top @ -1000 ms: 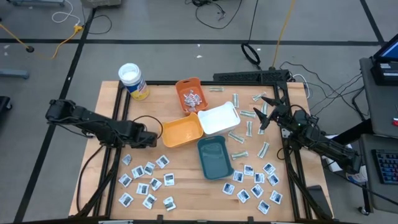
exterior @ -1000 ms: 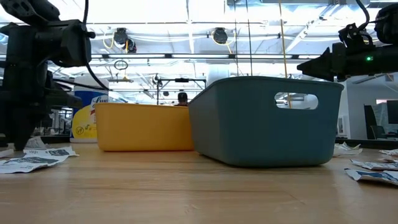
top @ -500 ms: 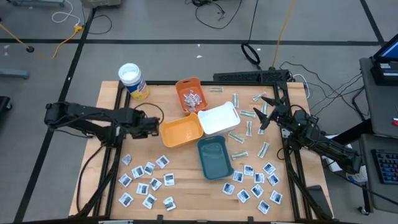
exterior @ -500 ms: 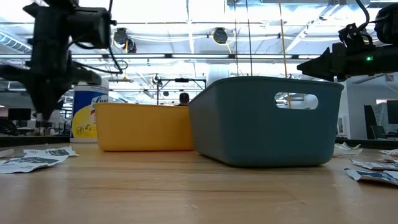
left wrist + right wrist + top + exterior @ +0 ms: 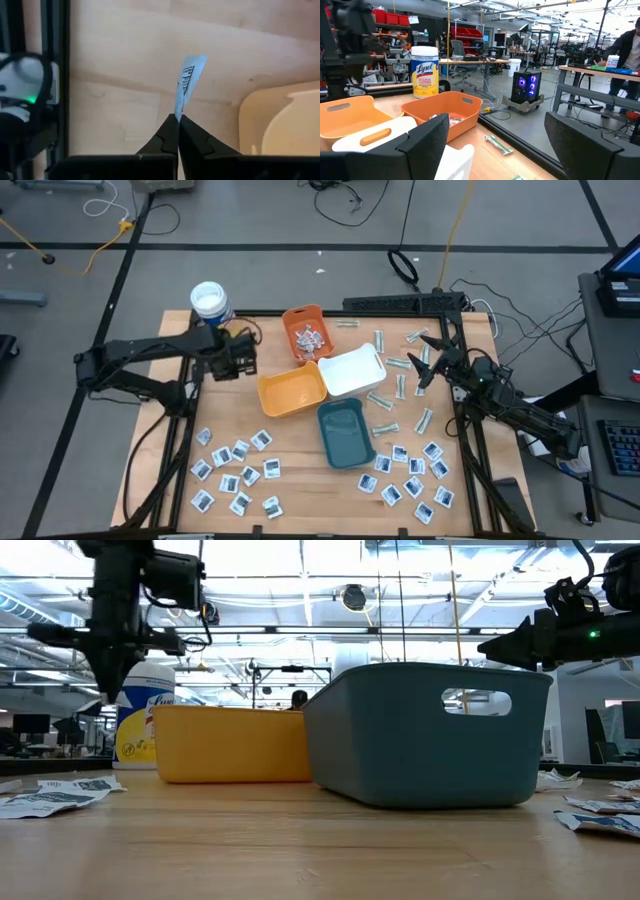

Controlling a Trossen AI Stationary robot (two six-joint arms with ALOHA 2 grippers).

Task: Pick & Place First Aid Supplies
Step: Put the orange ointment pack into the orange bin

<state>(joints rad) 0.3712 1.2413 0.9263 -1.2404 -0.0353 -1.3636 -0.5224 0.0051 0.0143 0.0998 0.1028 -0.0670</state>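
My left gripper (image 5: 232, 360) hangs above the wooden table (image 5: 280, 455) just left of the yellow-orange tray (image 5: 292, 390), shut on one white sachet with dark print (image 5: 187, 82). In the low view it (image 5: 108, 690) points down, high over the tabletop. Several more sachets lie flat at the near left (image 5: 235, 470) and near right (image 5: 410, 475), and pale strips (image 5: 400, 375) lie at the far right. My right gripper (image 5: 425, 365) waits open over the table's right side, level, with nothing between its fingers (image 5: 427, 140). My left gripper pinches the sachet by one end (image 5: 179, 111) between its two fingertips, from above, pointing down. The sachet shows edge-on and sticks out below the fingers, lifted clear of the table.
A white tray (image 5: 352, 370), a teal tray (image 5: 346, 432) and a small orange tray holding packets (image 5: 307, 332) stand mid-table beside the yellow-orange one. A white-lidded canister with a yellow label (image 5: 212, 308) stands at the far left corner. Black frame rails (image 5: 185, 430) run along both sides.
My left gripper, shut all along, has risen and swung toward the table's far edge, from near the left sachets to a spot beside the canister and the yellow-orange tray. The sachet went up with it, clear of the table.
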